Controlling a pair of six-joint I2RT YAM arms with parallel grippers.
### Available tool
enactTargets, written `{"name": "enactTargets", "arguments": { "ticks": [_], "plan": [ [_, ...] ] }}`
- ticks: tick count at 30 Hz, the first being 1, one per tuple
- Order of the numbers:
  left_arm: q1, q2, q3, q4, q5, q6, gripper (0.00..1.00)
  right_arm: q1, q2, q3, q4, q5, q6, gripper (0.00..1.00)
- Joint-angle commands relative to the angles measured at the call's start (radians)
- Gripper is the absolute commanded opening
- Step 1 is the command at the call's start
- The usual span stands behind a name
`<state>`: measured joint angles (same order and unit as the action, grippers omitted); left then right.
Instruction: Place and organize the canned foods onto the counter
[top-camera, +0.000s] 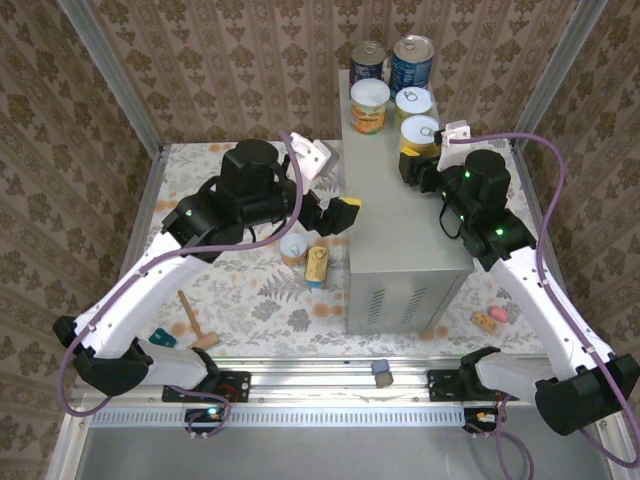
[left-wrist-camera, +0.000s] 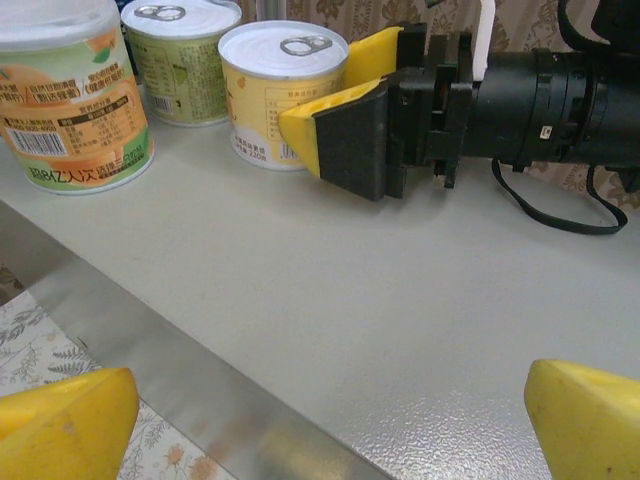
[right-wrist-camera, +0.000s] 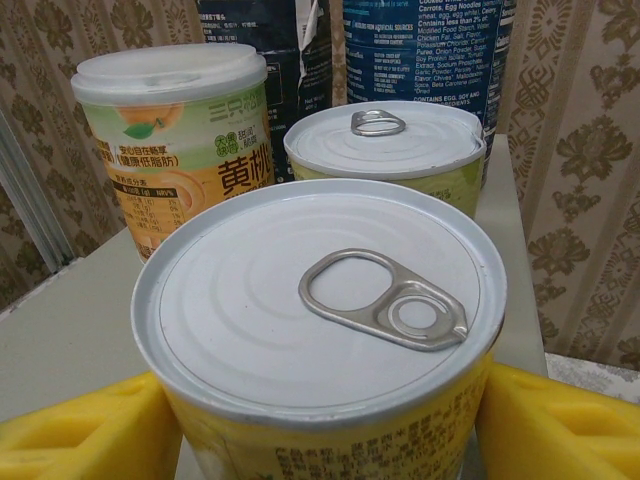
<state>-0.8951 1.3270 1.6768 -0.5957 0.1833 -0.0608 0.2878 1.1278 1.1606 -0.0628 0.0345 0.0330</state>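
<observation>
Nearest the bases, 2 tins are waiting on the patterned table at 9 o'clock from the counter (top-camera: 400, 215): a short pale-lidded can (top-camera: 294, 246) and, just beside it at 4 o'clock, the flat gold tin (top-camera: 317, 266). Above them the left gripper (left-wrist-camera: 330, 425) is hanging at the counter's left edge, its jaws spread wide with nothing between them.

Farther in, the right gripper (left-wrist-camera: 315, 90) is reaching over the counter top from 5 o'clock. Its yellow fingers (right-wrist-camera: 80, 430) are hugging the front can (right-wrist-camera: 320, 300), which is standing upright on the top, and no gap is showing on either side. Beyond it at 12 o'clock, a pull-tab can (top-camera: 413, 102) and an orange-labelled can (top-camera: 369, 105) are sitting side by side. The 2 dark-blue cans (top-camera: 368, 60) are lining the far edge.

The step in hand is looking like the set-down of tin 5 of 7. Next, the right jaws are needing to part and back straight out toward 5 o'clock without nudging the row. After that, the left arm is best placed to drop onto the table can.
</observation>
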Motion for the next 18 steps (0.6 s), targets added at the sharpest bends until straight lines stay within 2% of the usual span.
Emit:
{"name": "enactTargets", "arguments": {
  "ticks": [1,4,7,12,18],
  "plan": [
    [0.003,0.0,-0.006,0.025,-0.01,-0.022,1.0,-0.009,0.019,0.01,-0.11,-0.013,0.004,0.73],
    [0.004,-0.002,-0.009,0.025,-0.01,-0.022,1.0,-0.01,0.021,0.015,-0.115,-0.019,0.005,0.77],
    [0.004,-0.005,-0.015,0.029,-0.017,-0.024,1.0,-0.01,0.016,0.02,-0.12,-0.025,0.008,0.84],
    [0.008,0.004,-0.013,0.018,-0.097,-0.03,1.0,-0.011,-0.029,0.044,-0.159,-0.035,0.015,0.96],
    [0.009,0.015,-0.022,0.03,-0.141,-0.042,1.0,-0.024,-0.114,0.071,-0.275,-0.029,0.042,1.0]
  ]
}}
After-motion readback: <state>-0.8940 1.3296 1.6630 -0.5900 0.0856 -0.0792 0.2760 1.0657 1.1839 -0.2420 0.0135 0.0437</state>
